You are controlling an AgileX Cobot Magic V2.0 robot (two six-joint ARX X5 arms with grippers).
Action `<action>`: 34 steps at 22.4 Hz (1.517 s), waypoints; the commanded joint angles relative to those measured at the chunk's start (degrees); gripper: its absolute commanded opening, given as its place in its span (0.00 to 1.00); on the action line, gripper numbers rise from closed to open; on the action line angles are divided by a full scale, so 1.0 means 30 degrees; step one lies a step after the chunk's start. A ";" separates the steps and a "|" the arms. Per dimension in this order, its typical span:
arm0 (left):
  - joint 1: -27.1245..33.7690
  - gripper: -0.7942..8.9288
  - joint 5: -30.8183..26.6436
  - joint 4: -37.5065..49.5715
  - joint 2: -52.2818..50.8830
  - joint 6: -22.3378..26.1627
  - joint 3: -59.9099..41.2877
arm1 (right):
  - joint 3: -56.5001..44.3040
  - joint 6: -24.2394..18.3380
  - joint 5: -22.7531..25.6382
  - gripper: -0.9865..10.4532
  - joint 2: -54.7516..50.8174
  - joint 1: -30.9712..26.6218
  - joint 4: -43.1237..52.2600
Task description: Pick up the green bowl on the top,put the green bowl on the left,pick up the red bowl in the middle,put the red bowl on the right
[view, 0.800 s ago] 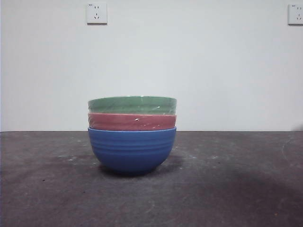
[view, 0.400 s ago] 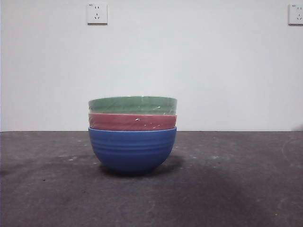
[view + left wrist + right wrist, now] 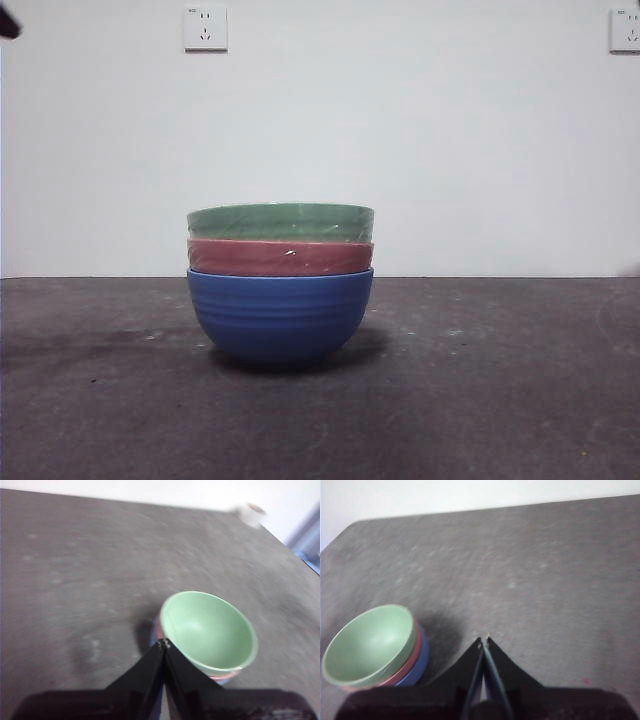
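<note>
Wrist views: both grippers (image 3: 163, 643) (image 3: 484, 641) closed, holding nothing.

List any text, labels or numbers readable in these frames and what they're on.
None readable.
Left wall socket: a small dark mark at its top corner, too small to read.
Right wall socket: the same.
Green bowl, red bowl, blue bowl: no print visible.

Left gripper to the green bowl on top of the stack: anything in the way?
Nothing visible. The green bowl sits topmost, on the red bowl, with nothing on or in it. The left gripper, fingers shut, is above the table near the bowl's rim. The right gripper is off to the side.
</note>
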 commanded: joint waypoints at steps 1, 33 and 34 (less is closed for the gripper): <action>-0.0233 0.08 0.1005 -0.0903 0.1027 0.1625 0.1290 | 0.0058 -0.0794 -0.1275 0.09 0.0466 0.0015 -0.0102; -1.3369 0.44 -0.6317 -0.5501 1.5344 0.7971 0.9296 | 0.0058 -0.0568 -0.1464 0.31 0.1260 0.0539 -0.1457; -1.3369 0.44 -0.6317 -0.5442 1.5715 0.7971 0.9296 | 0.0058 -0.0568 -0.1457 0.31 0.1260 0.0539 -0.1486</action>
